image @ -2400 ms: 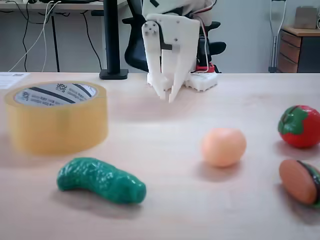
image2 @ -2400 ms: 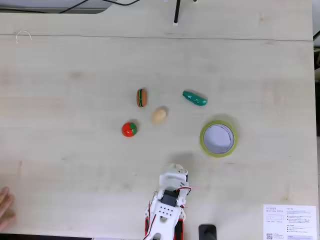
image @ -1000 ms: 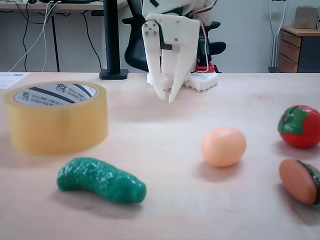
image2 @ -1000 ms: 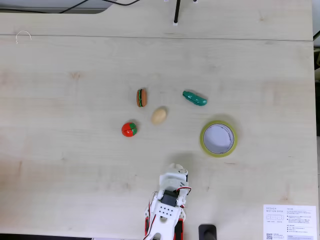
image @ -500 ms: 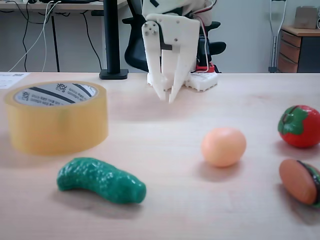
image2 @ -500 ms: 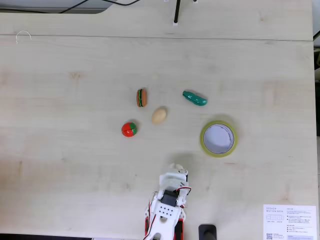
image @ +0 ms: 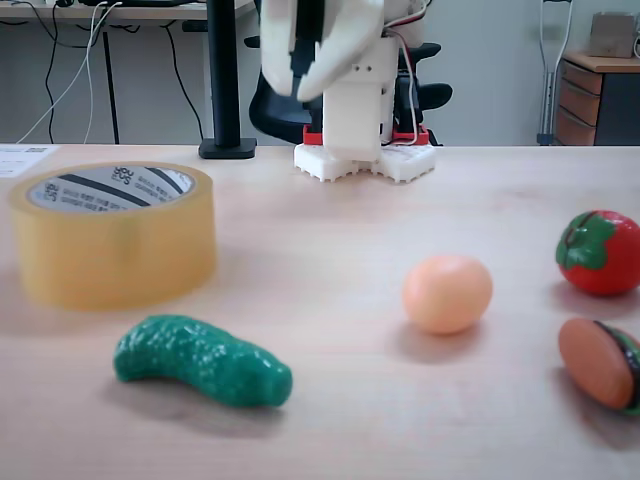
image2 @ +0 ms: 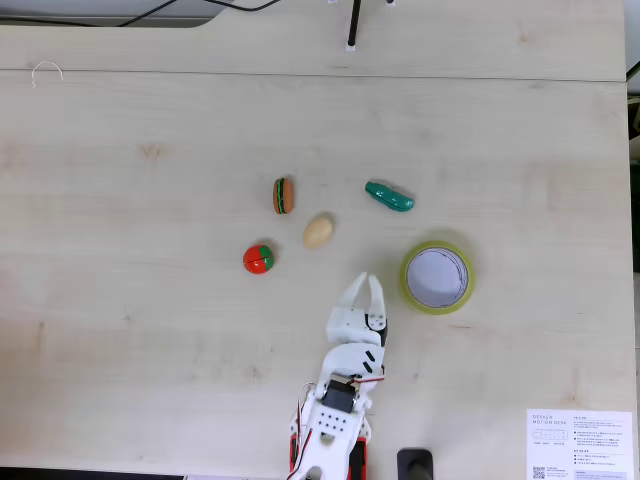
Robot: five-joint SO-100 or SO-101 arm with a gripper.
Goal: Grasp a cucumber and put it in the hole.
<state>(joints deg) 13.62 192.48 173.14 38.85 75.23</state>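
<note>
Here, from the low fixed view, going left to right: the tape roll (image: 113,232) sits at far left, its hole (image: 110,187) facing up, white core with black print. Just nearer and a touch right lies the cucumber (image: 200,359), flat on the table (image: 330,250), apart from the roll. Then an orange egg-like ball (image: 447,293), and at far right a tomato (image: 600,252) with a burger (image: 603,362) near it.

In a fixed view from above, the gripper (image2: 363,284) is raised over the table, fingers apart and empty, short of the toys, with the roll (image2: 436,277) just to its right and the cucumber (image2: 389,196) beyond it, farther from the arm's base.

Step in hand, as I judge it: the reach toward the cucumber. Best done by carrying the open fingers past the roll without clipping its rim, then turning the wrist so they straddle the short width at mid-length, not the tapering ends.

The cucumber is dark green, glossy, bumpy all over, gently curved, one end fatter. Likely slippery; a centred, firm pinch should keep it from squirting out.
</note>
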